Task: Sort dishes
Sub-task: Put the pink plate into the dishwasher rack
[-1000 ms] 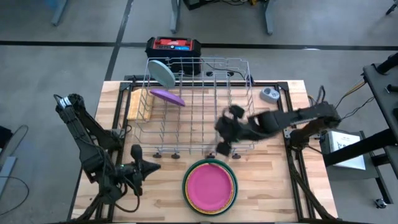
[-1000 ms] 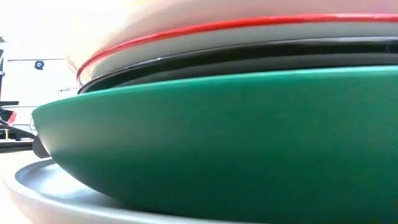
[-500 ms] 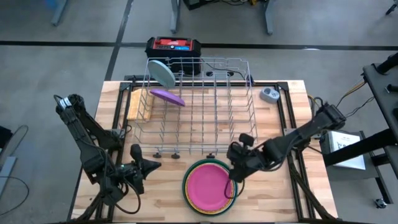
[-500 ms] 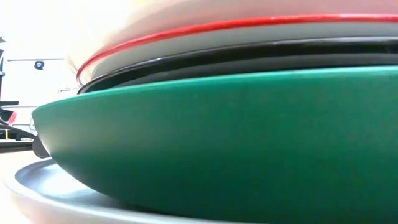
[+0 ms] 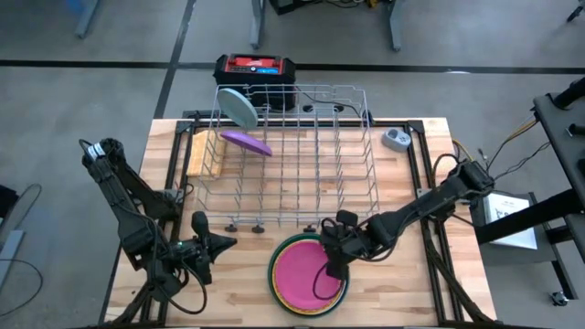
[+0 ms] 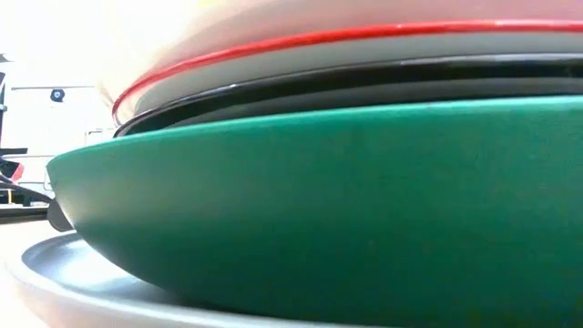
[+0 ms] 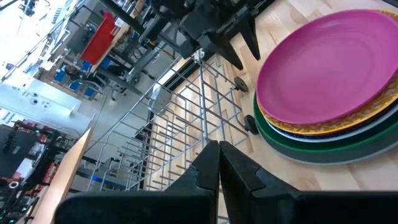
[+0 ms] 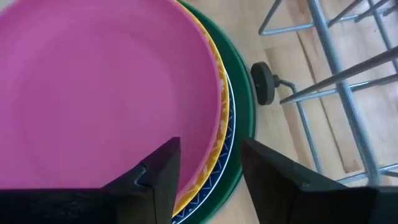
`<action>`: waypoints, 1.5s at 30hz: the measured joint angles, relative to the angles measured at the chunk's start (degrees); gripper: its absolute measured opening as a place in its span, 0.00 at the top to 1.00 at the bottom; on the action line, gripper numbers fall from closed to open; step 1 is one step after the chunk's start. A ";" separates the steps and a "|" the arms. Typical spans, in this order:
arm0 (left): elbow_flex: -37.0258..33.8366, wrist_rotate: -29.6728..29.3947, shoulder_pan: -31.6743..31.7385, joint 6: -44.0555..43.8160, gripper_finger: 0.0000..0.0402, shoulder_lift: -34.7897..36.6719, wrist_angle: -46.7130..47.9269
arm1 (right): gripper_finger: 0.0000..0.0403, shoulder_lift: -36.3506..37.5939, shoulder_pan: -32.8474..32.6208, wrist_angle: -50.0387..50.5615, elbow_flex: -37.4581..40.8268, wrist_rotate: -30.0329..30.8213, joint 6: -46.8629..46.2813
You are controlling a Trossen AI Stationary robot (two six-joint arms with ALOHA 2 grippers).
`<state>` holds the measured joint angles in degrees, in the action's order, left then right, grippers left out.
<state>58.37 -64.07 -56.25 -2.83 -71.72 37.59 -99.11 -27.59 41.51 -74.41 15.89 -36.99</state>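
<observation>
A stack of dishes stands near the table's front edge, with a pink plate on top. Below it show a yellow patterned rim, a blue-patterned rim, a green plate and a grey plate at the bottom. My right gripper is open at the stack's right edge, one finger over the pink plate and the other outside the stack. In the wire rack a pale blue plate stands upright and a purple plate leans. My left gripper is shut at the near left. My right gripper comes slanting down from the table's right side, its fingers astride the right rim of the pink plate. I cannot tell whether either finger touches the plate. The stack lies flat on the table.
The rack's near rim and its black feet stand just beyond the stack. A red and black box sits behind the rack, a small grey device at the far right, and a pale wooden block left of the rack.
My right gripper has gone from the rack's near right corner toward the table's near edge and down, then a little leftward to the stack's right rim. The plates have not moved.
</observation>
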 joint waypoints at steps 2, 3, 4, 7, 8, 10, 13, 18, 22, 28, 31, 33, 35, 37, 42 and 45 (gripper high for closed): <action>0.00 -0.02 0.00 0.00 1.00 0.02 0.13 | 0.59 -1.04 0.13 -0.32 0.00 -0.01 -0.01; 0.00 0.00 0.00 0.00 1.00 0.02 0.21 | 0.59 -1.51 0.25 -0.29 0.00 0.02 -0.10; 0.00 -0.04 0.00 0.00 1.00 0.02 0.32 | 0.59 -1.83 0.23 -0.41 0.00 0.10 -0.35; 0.00 -0.04 0.00 -0.02 1.00 0.02 0.37 | 0.60 -2.74 0.22 -0.33 -0.10 0.84 -1.51; 0.00 -0.04 0.00 -0.02 1.00 0.04 0.36 | 0.61 -2.95 0.20 -0.18 -0.11 1.14 -1.93; 0.00 -0.03 0.00 -0.02 1.00 0.03 0.37 | 0.61 -3.25 0.19 -0.13 -0.16 1.27 -2.56; 0.00 -0.04 0.00 -0.02 1.00 0.04 0.38 | 0.62 -3.39 0.19 -0.15 -0.17 1.50 -3.28; 0.00 -0.04 0.00 -0.02 1.00 0.04 0.38 | 0.62 -3.43 0.30 -0.26 -0.15 1.47 -3.52; 0.00 -0.03 0.00 -0.02 1.00 0.04 0.39 | 0.61 -3.48 0.30 -0.37 -0.15 1.37 -3.54; 0.00 -0.04 0.00 -0.02 1.00 0.04 0.37 | 0.61 -3.26 -0.81 0.29 -0.33 0.85 -5.27; 0.00 -0.04 0.00 -0.02 1.00 0.04 0.38 | 0.62 -2.67 -1.69 0.11 -0.72 -0.40 -8.16; 0.00 -0.04 0.00 -0.02 1.00 0.04 0.37 | 0.62 -1.87 -2.44 -0.03 -0.90 -0.96 -10.07; 0.00 -0.04 0.00 -0.02 1.00 0.04 0.37 | 0.62 -1.03 -3.07 -0.04 -1.11 -0.80 -11.98; 0.00 -0.04 0.02 -0.02 1.00 0.04 0.41 | 0.62 -0.67 -3.84 0.16 -1.11 -0.67 -13.90; 0.00 -0.04 0.01 -0.09 1.00 0.04 0.44 | 0.60 -0.05 -5.17 3.97 -1.16 -3.32 -20.84; 0.00 -0.04 0.02 -0.17 1.00 0.04 0.43 | 0.58 -0.06 -5.19 8.75 -1.18 -5.64 -27.70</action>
<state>58.37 -64.12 -56.23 -3.01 -71.68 38.02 -99.17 -32.78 50.26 -75.59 10.25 -64.70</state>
